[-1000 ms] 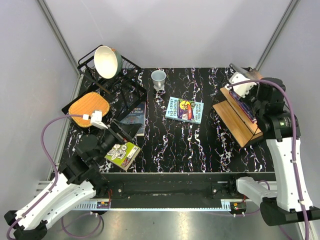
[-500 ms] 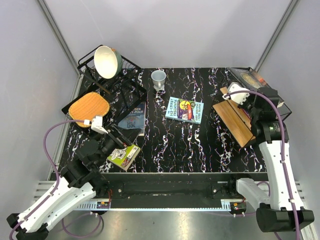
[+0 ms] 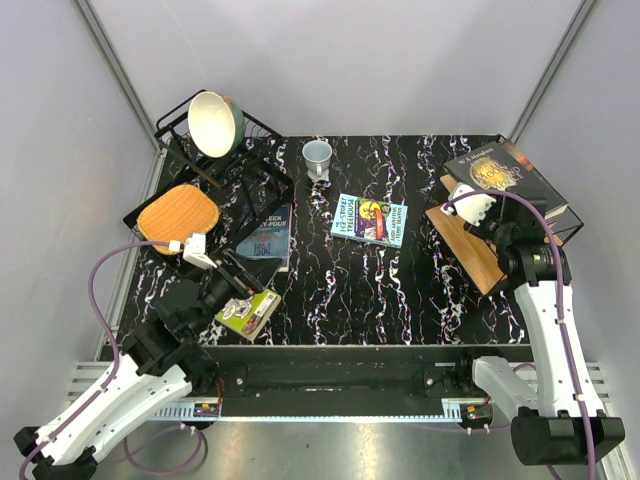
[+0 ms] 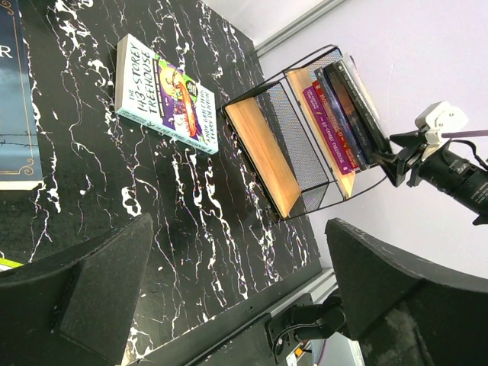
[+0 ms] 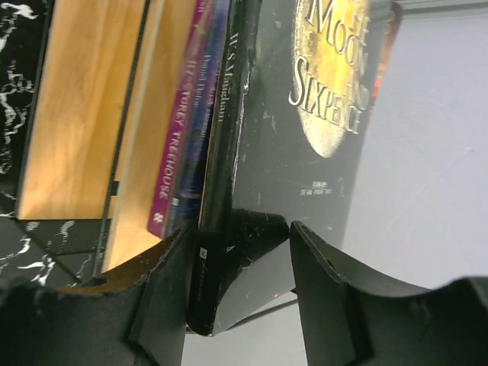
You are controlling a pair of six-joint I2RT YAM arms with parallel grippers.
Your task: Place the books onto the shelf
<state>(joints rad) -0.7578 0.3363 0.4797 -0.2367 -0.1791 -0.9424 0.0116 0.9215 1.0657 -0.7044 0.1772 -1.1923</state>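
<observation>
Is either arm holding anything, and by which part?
Left gripper: nothing. Right gripper straddles the black gold-disc paperback at its lower spine end; unclear whether jaws clamp it.

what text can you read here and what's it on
"MOON", "SIXPENCE": black book cover.
"W.S. Maugham": its spine.
"STOREY TREEHOUSE": teal book cover; number before it unclear.
"STOREY TREEHOUSE": purple book spine.
blue book: title partly hidden, ends in "FOUR".
green book: unreadable.
</observation>
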